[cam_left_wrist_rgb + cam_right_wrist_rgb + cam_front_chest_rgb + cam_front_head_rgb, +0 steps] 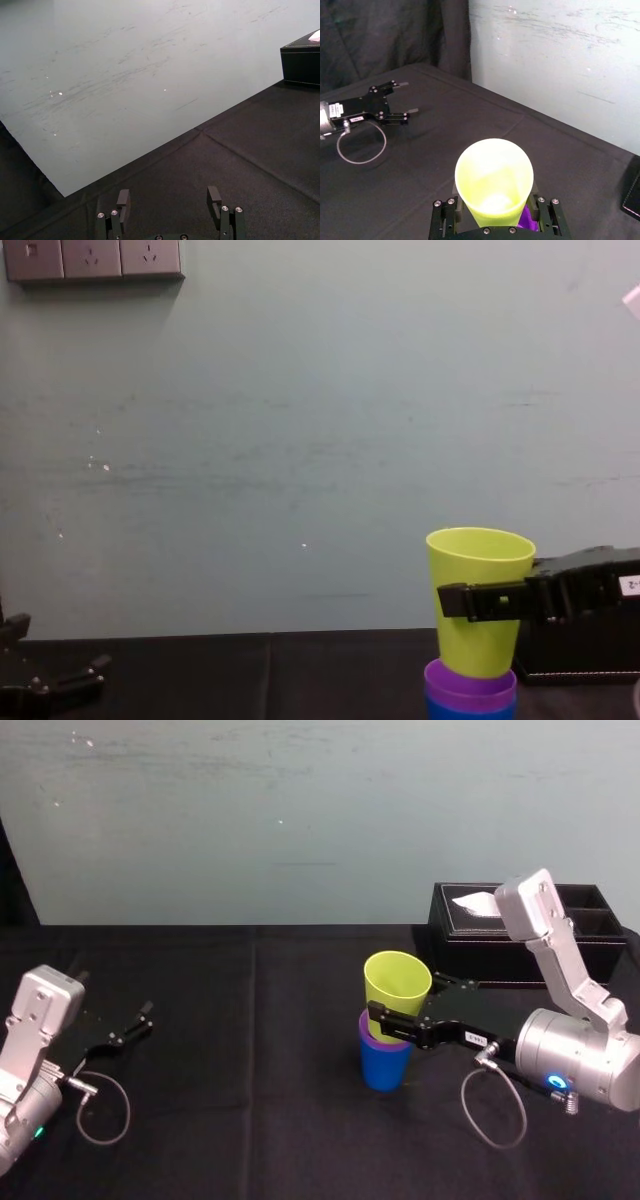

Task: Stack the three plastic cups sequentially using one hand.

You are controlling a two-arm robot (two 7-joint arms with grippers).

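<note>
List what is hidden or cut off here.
Purple cup: body hidden inside blue cup.
Blue cup's base: below chest view's edge.
Yellow-green cup: lower end behind right gripper, right wrist view.
Left gripper, parked left: cut by left wrist view's edge.
Tissue box: partly behind right arm, head view.

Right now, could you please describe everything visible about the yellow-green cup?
The yellow-green cup is a smooth, tapered plastic tumbler, empty, upright with its mouth up. Its base sits partly inside the purple cup, which is nested in the blue cup. The right gripper clamps its wall from both sides.
</note>
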